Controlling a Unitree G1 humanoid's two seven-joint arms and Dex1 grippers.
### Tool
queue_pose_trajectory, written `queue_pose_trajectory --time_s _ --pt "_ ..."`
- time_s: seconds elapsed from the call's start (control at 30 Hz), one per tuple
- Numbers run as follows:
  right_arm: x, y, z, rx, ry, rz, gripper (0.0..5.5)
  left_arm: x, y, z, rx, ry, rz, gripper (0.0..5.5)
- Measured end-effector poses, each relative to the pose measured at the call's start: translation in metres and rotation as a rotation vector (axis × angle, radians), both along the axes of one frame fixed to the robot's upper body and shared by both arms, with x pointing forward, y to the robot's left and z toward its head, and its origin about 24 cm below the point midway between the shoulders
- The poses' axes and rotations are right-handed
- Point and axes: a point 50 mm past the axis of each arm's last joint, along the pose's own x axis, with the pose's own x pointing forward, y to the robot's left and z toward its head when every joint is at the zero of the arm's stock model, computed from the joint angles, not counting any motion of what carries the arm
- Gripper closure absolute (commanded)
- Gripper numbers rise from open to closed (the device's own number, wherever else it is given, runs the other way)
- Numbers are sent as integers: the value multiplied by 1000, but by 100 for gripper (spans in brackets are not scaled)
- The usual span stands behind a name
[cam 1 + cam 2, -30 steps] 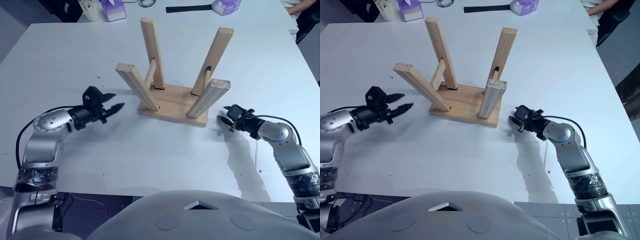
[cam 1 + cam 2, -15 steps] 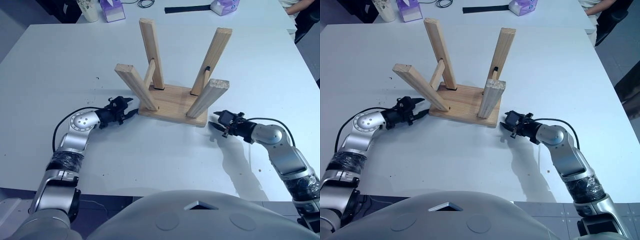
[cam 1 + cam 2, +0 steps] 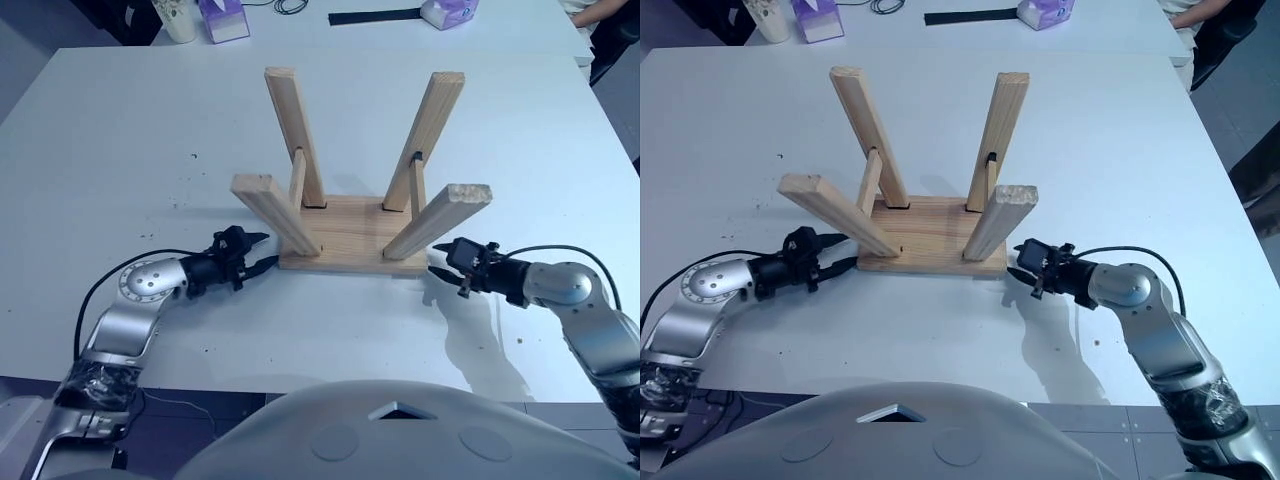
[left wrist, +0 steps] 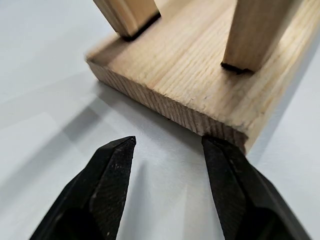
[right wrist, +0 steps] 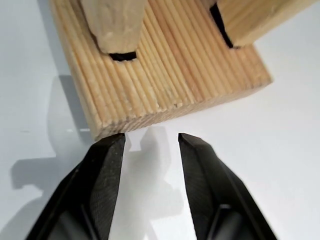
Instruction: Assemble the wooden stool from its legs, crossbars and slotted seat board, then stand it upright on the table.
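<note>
The stool (image 3: 345,228) sits inverted on the bench (image 3: 120,130), board (image 4: 200,75) down, legs (image 3: 293,125) up; rigid, light-looking wood, likely best pinched at the board's ends, where left gripper (image 3: 268,250) and right gripper (image 3: 440,268) press, fingers (image 4: 107,185) apart

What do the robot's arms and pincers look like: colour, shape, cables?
The left arm and right arm are silver-grey with rounded joint shells; a thin black cable loops along each, and dark shiny wrap covers one segment. The left pincer and right pincer are black, each with two tapered fingers, finely ridged inside.
</note>
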Motion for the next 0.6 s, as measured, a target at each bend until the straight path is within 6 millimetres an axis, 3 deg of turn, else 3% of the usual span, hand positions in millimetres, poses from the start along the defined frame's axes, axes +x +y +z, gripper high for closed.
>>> queue_pose_trajectory --time_s 0.23,0.6 --pt "-26 -12 39 93 93 33 355 -39 1 36 -42 35 -22 301" --pt "-30 -12 64 122 105 91 355 -45 10 64 -110 108 -20 301"
